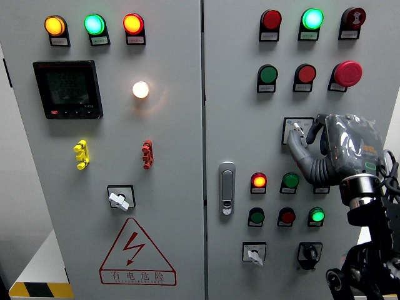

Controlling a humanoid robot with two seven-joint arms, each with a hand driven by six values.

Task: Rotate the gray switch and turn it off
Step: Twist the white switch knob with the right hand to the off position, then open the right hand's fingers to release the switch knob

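gray switch [294, 130] sits at the right of the frame, about mid-height on the right cabinet door, on a square pale plate that your right hand [325, 147] partly hides. you see the hand coming up from the lower right corner, its fingers [299, 140] curled in over the plate, the pale knob between them on the plate's face; whether they actually pinch the knob you cannot tell, though the knob itself shows. your left hand is not in the picture. the main risk, as a judgement, is a twist with no firm hold: if the fingers only brush the knob, they slide round it and the switch stays on while the wrist looks as if it has done the job. a second risk is the crowding around it. the red mushroom button [347, 74] stands just above and to the right of the hand, and a red lamp [259, 181] and green button [289, 182] lie just below the fingers, so a wide wrist sweep could press one of them. note too the other rotary switches in the frame, one at lower left [120, 199] and two at the bottom right [254, 255], [308, 253]; drifting to one of those would turn the wrong circuit. because the hand partly blocks your view, you may also misread the end position.
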